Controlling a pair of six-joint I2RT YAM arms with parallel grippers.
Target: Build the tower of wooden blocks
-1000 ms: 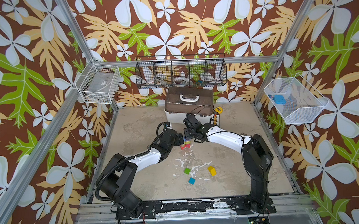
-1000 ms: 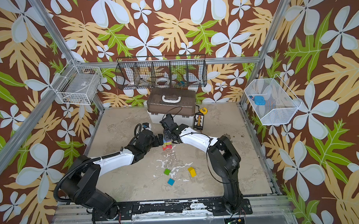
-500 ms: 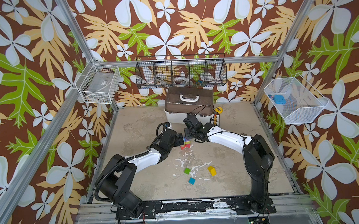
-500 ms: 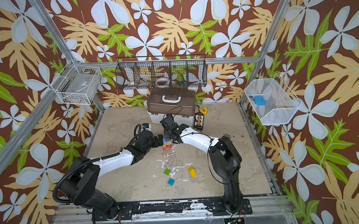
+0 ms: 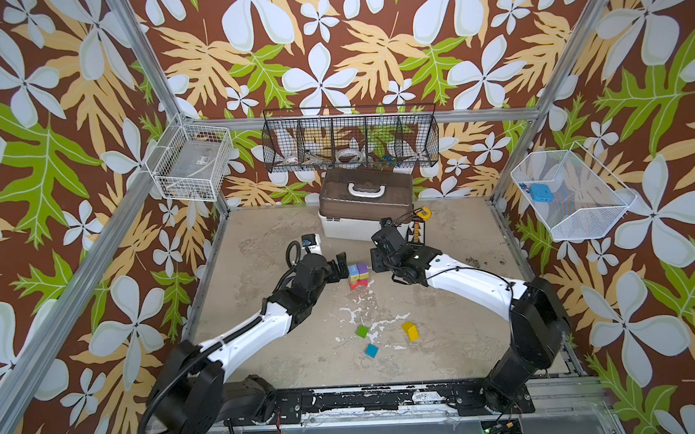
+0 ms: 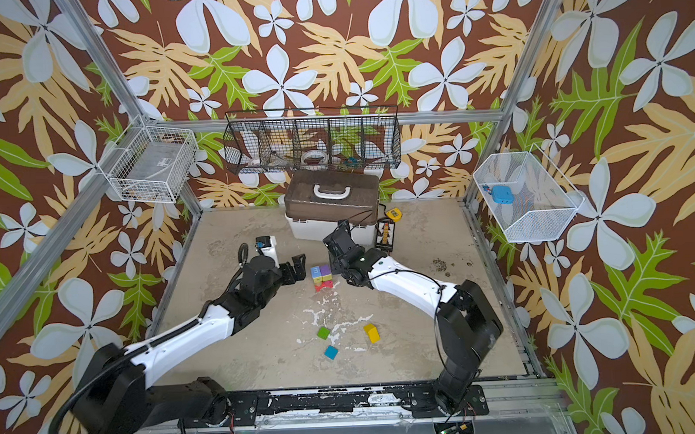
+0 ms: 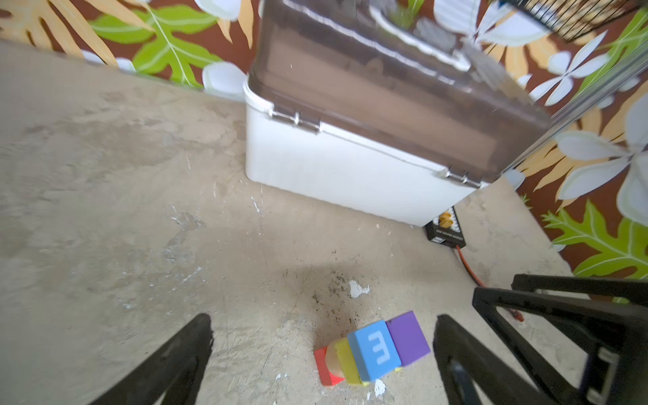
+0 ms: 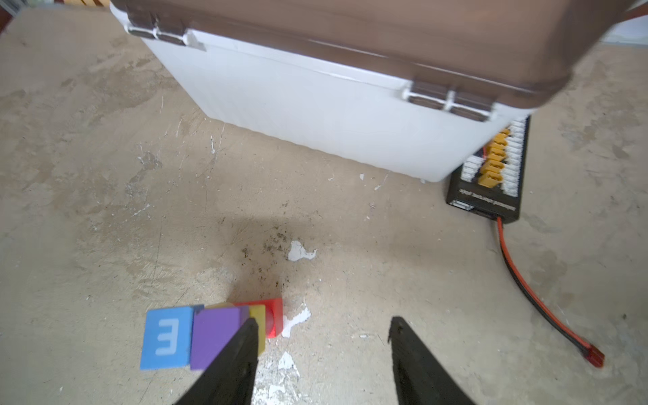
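Two hands flanked the tower (image 5: pixel 358 276) at the middle of the table (image 5: pixel 266 245).

1. The left hand (image 5: pixel 341 266) stood just left of the tower. Its jaws were spread wide and held nothing. In the left wrist view the stack showed in the gap between the two black fingers (image 7: pixel 189 347), with no contact visible.
2. The right hand (image 5: pixel 377 261) stood just right of the tower. Its jaws were parted to a moderate width, and the gap between them was empty. In the right wrist view one finger (image 8: pixel 242 347) overlapped the purple cube (image 8: pixel 214 336); whether it touched the cube could not be told.
3. The tower rested on a red slab (image 7: pixel 324 370). Above the slab sat a tan cylinder (image 7: pixel 331 352) and a yellow piece (image 7: pixel 347 357). On top, a blue cube (image 5: pixel 353 270) marked with a white letter sat on the left and the purple cube on the right, side by side and touching.
4. Three loose blocks lay nearer, well apart from the tower: a green cube (image 5: pixel 362 331), a yellow block (image 5: pixel 409 331) to its right, and a teal cube (image 5: pixel 371 350) nearest of all.
5. A white box (image 5: pixel 350 226) with a brown lid stood beyond the tower at the far edge of the table. A black connector board (image 8: pixel 491 175) lay beside the box's right end, and a red-and-black lead (image 8: pixel 526 280) ran from it.
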